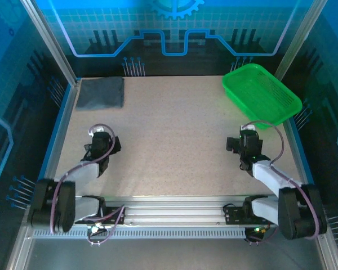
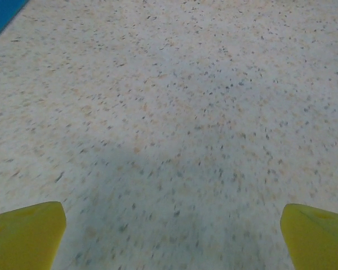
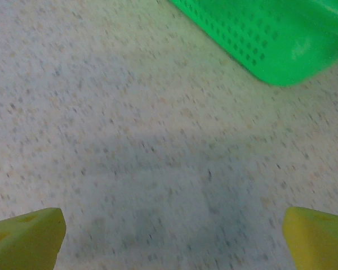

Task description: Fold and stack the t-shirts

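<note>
Seemingly one t-shirt (image 1: pixel 101 93) already lies folded well left of the green basket (image 1: pixel 270 101), while the left fingers (image 2: pixel 25 236) and the right fingers (image 3: pixel 22 239) hang wide and empty, so the next move is probably to fetch another shirt, if any remains.

A folded dark slate-grey cloth t-shirt (image 1: pixel 101 93) lies on the pale speckled flat table (image 1: pixel 174 135), in its far left corner. A bright green rectangular plastic basket (image 1: pixel 262 94) sits at the far right corner, well apart from the t-shirt. The left gripper (image 1: pixel 103 142) hangs over the near left of the table, in front of the t-shirt. The right gripper (image 1: pixel 246 143) hangs over the near right, with the basket just behind it and to its right.
</note>
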`<action>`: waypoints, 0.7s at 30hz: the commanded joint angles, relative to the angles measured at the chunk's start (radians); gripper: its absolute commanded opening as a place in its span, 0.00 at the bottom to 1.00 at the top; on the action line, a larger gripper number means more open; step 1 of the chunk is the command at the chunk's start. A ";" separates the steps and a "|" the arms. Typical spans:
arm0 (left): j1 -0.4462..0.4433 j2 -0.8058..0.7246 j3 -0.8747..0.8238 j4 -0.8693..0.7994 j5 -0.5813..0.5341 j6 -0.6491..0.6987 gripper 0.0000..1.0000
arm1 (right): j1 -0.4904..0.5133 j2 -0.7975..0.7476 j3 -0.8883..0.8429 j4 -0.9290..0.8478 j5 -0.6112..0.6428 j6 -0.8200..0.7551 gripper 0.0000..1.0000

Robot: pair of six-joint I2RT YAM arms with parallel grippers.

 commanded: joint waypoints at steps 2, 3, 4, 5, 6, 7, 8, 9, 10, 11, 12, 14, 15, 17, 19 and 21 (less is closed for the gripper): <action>0.059 0.114 0.043 0.361 0.100 0.027 0.99 | -0.058 0.097 0.019 0.324 -0.131 -0.034 1.00; 0.062 0.133 0.043 0.398 0.099 0.048 0.99 | -0.065 0.122 0.025 0.358 -0.149 -0.034 1.00; 0.069 0.163 0.017 0.496 0.099 0.049 0.99 | -0.070 0.142 0.032 0.383 -0.170 -0.042 1.00; 0.069 0.177 -0.007 0.557 0.098 0.055 0.99 | -0.069 0.157 0.041 0.386 -0.175 -0.056 1.00; 0.062 0.161 -0.032 0.575 0.116 0.061 0.99 | -0.070 0.175 0.038 0.417 -0.190 -0.074 1.00; 0.058 0.171 -0.080 0.686 0.141 0.079 0.99 | -0.075 0.177 0.031 0.437 -0.209 -0.083 1.00; 0.053 0.198 -0.135 0.831 0.151 0.094 0.99 | -0.075 0.181 0.018 0.467 -0.217 -0.090 1.00; 0.053 0.236 -0.193 0.969 0.177 0.105 0.99 | -0.078 0.185 0.006 0.498 -0.226 -0.094 1.00; 0.051 0.264 -0.223 1.060 0.193 0.113 0.99 | -0.081 0.190 -0.010 0.533 -0.239 -0.095 1.00; 0.051 0.299 -0.243 1.125 0.217 0.120 0.99 | -0.085 0.203 -0.027 0.573 -0.245 -0.097 1.00; 0.046 0.325 -0.236 1.126 0.241 0.135 0.99 | -0.087 0.230 -0.047 0.636 -0.246 -0.094 1.00; 0.031 0.345 -0.184 1.066 0.211 0.152 0.99 | -0.074 0.299 -0.060 0.721 -0.267 -0.119 1.00; 0.032 0.313 -0.148 0.955 0.189 0.138 0.99 | -0.062 0.337 -0.050 0.762 -0.263 -0.140 1.00; 0.030 0.296 -0.057 0.760 0.193 0.142 0.99 | -0.036 0.331 0.021 0.605 -0.250 -0.165 1.00; 0.015 0.293 -0.002 0.654 0.207 0.164 0.99 | -0.016 0.334 0.011 0.630 -0.219 -0.175 1.00; 0.016 0.300 -0.006 0.679 0.203 0.163 0.99 | -0.015 0.333 0.012 0.626 -0.215 -0.174 1.00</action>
